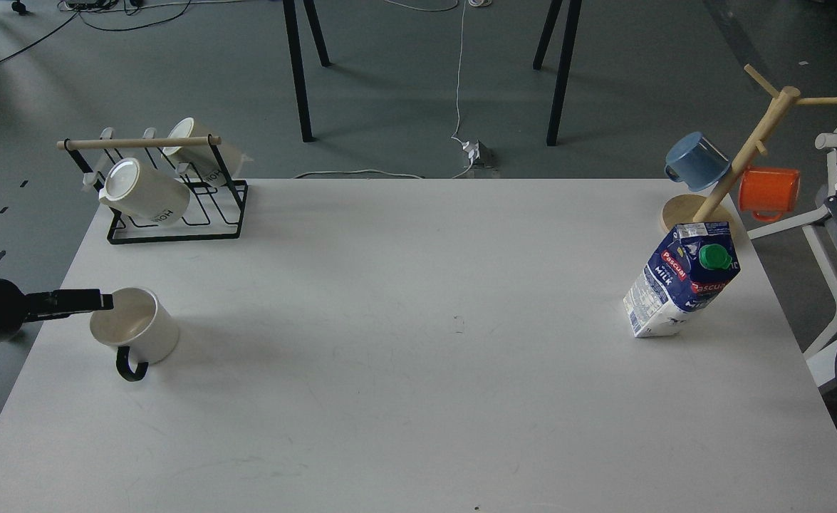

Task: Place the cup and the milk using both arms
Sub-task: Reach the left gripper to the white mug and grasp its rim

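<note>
White table (pixel 418 399) fills the view, with grey floor behind. At the left edge, the left gripper (pixel 97 301) is seen at the rim of the cup (pixel 135 329); whether it pinches cannot be told. A firm hold on the rim is needed first. Far right, the milk (pixel 682 288) stands by the mug tree, untouched. No right gripper is seen.

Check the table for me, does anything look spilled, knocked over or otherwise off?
Nothing spilled or toppled. The milk and the cup both stand upright on the table, and the left gripper is at the cup's rim.
</note>
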Action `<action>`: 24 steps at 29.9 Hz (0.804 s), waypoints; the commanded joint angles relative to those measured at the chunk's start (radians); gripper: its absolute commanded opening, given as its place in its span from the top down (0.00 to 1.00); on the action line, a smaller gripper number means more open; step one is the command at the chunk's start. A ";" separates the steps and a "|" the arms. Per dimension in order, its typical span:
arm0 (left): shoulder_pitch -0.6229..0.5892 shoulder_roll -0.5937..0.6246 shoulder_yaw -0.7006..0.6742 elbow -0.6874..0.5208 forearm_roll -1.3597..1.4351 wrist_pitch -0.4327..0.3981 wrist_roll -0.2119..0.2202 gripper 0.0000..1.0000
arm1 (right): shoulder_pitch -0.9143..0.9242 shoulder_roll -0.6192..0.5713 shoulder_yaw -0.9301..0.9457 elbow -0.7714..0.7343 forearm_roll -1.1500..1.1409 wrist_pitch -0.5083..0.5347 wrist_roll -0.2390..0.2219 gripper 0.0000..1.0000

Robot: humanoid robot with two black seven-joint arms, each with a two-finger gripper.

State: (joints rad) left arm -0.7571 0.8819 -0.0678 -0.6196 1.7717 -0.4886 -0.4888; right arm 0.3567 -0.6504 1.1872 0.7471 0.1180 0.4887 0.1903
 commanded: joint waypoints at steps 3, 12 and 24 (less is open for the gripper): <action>0.005 -0.012 0.000 0.015 -0.001 0.000 0.000 0.00 | -0.001 0.000 0.000 0.000 0.000 0.000 0.000 0.01; 0.031 -0.057 0.000 0.049 -0.005 0.000 0.000 0.00 | -0.013 0.000 0.000 0.001 0.002 0.000 0.000 0.01; 0.039 -0.078 -0.010 0.069 -0.014 0.000 0.000 0.28 | -0.021 0.000 0.000 0.001 0.000 0.000 0.000 0.01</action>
State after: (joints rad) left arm -0.7178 0.8055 -0.0770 -0.5514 1.7596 -0.4887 -0.4886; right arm 0.3378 -0.6504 1.1872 0.7483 0.1192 0.4887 0.1903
